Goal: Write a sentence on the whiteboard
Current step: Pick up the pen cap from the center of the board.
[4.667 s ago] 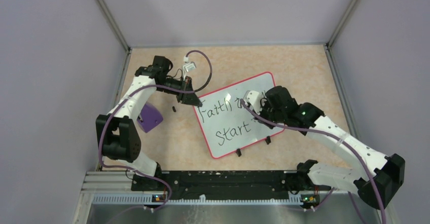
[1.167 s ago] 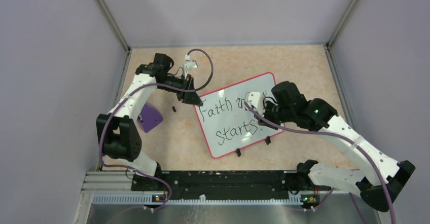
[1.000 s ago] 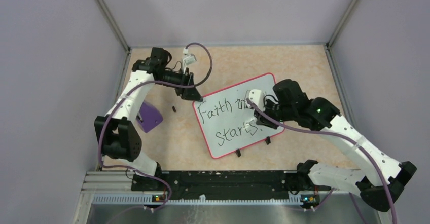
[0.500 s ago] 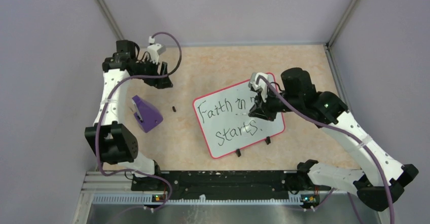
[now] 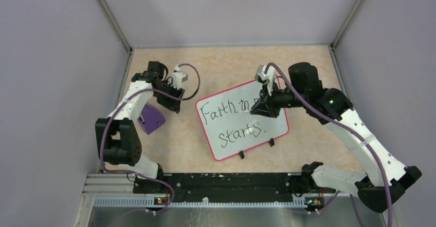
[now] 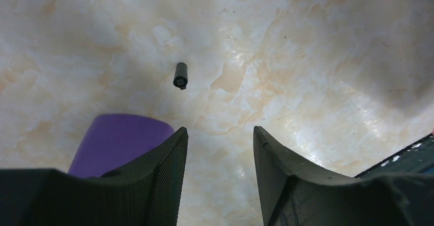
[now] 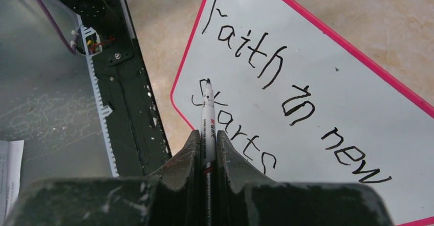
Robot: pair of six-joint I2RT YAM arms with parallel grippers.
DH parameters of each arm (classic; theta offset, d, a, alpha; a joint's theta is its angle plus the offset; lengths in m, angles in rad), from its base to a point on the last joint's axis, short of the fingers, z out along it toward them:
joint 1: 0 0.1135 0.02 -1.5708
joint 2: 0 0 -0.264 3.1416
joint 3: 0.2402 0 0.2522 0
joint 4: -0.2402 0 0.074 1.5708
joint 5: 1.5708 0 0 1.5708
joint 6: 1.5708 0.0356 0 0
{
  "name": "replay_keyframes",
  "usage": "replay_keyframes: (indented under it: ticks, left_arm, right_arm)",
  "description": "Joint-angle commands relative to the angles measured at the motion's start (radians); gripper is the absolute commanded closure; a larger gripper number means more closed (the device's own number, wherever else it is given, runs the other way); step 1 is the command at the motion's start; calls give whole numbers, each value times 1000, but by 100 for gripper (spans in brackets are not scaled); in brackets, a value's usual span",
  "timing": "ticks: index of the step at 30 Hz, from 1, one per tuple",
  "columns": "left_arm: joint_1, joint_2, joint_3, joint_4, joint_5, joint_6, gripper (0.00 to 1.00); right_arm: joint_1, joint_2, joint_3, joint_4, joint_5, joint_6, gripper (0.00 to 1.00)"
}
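The right gripper (image 7: 207,136) is pinched tight on a white marker (image 7: 208,111), held lengthwise between the jaws so its bare black tip points out over the "S" of "Starts"; whether the tip touches cannot be told. Beneath it the whiteboard (image 7: 332,57) lies flat and askew on the marbled table (image 6: 307,57), between the two arms, carrying the sentence (image 7: 297,106) "Faith in new Starts." in two lines, seemingly complete. The left gripper (image 6: 220,139), jaws apart and empty, points down at a small black cap (image 6: 180,75) near the purple block (image 6: 120,139), likely to fetch it for recapping.
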Motion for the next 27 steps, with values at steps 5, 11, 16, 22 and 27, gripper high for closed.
replay_keyframes:
  ticks: [5, 11, 16, 22, 27]
  left_arm:
    - [-92, 43, -68, 160, -183, -40, 46]
    - [-100, 114, -44, 186, -215, -61, 46]
    - [-104, 151, -48, 211, -237, -65, 47]
    - [-104, 198, -58, 253, -261, -67, 51]
    - [-101, 241, -58, 270, -288, -73, 60]
  right_arm:
    - [-25, 1, 38, 40, -40, 18, 100]
    - [-26, 1, 36, 33, -39, 12, 100]
    - [-28, 4, 32, 32, -37, 9, 100]
    - [-28, 11, 33, 30, -39, 6, 100]
    - [-28, 12, 36, 28, -33, 5, 100]
